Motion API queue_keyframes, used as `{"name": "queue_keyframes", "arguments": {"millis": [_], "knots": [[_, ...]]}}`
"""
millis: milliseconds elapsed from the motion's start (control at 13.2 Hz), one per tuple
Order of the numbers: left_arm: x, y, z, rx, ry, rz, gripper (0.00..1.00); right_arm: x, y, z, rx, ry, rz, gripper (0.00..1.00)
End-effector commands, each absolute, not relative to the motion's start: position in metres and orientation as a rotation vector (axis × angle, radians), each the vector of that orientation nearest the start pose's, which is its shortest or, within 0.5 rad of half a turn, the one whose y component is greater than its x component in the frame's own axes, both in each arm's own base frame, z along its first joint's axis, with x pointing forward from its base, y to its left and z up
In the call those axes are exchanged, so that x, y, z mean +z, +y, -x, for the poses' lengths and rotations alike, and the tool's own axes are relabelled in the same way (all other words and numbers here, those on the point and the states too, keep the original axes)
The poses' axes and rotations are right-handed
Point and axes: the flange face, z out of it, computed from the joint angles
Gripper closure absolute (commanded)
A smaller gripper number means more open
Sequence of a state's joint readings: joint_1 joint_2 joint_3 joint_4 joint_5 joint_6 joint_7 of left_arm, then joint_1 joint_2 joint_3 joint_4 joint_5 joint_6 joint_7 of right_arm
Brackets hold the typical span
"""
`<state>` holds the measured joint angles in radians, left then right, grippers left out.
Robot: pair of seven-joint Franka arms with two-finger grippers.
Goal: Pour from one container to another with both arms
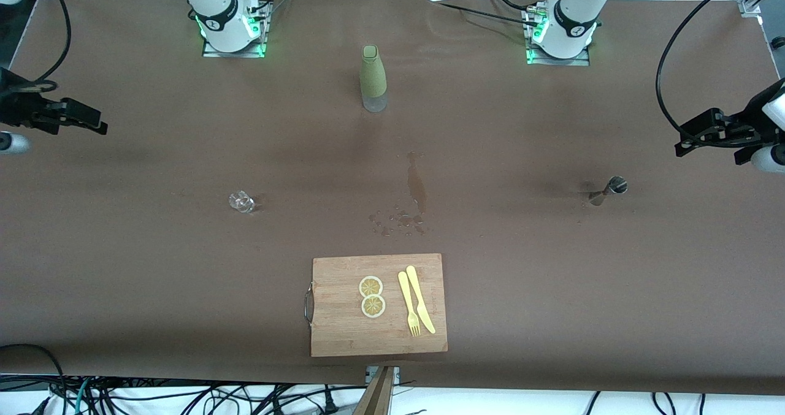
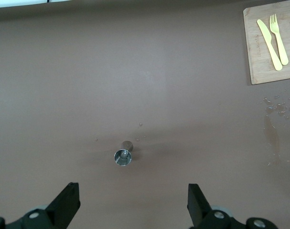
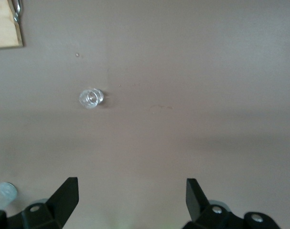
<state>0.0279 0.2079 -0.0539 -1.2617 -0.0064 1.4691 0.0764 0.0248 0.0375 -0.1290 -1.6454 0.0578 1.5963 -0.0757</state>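
Observation:
A small metal cup [image 1: 608, 190] stands toward the left arm's end of the table; in the left wrist view this metal cup [image 2: 123, 156] lies past the fingertips. My left gripper [image 1: 682, 145] hovers open and empty over that end; the left gripper [image 2: 134, 200] has its jaws wide apart. A small clear glass [image 1: 242, 201] stands toward the right arm's end, and the same glass [image 3: 91, 98] shows in the right wrist view. My right gripper [image 1: 99, 125] hangs open and empty over the table's edge there; the right gripper [image 3: 133, 195] holds nothing.
A green-sleeved bottle [image 1: 373, 78] stands midway between the arm bases. Spilled liquid [image 1: 416, 188] and droplets lie mid-table. Near the front edge a wooden cutting board [image 1: 343, 335] carries two lemon slices [image 1: 371, 296], a yellow fork [image 1: 407, 302] and a knife [image 1: 421, 298].

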Motion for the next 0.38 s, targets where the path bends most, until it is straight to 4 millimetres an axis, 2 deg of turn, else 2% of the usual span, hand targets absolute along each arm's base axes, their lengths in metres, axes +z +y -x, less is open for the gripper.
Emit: {"name": "queue_keyframes", "arguments": {"millis": [0, 151, 302], "knots": [[0.649, -0.017, -0.588, -0.007, 0.056, 3.167, 0.00, 0.582, -0.049, -0.558, 0.120, 0.057, 3.068, 0.00], [0.649, -0.029, -0.586, 0.002, -0.059, 3.182, 0.00, 0.581, -0.044, -0.558, 0.134, 0.041, 3.087, 0.00], [0.646, -0.028, -0.587, 0.009, -0.049, 3.183, 0.00, 0.582, -0.019, -0.559, 0.148, -0.052, 3.189, 0.00]]}}
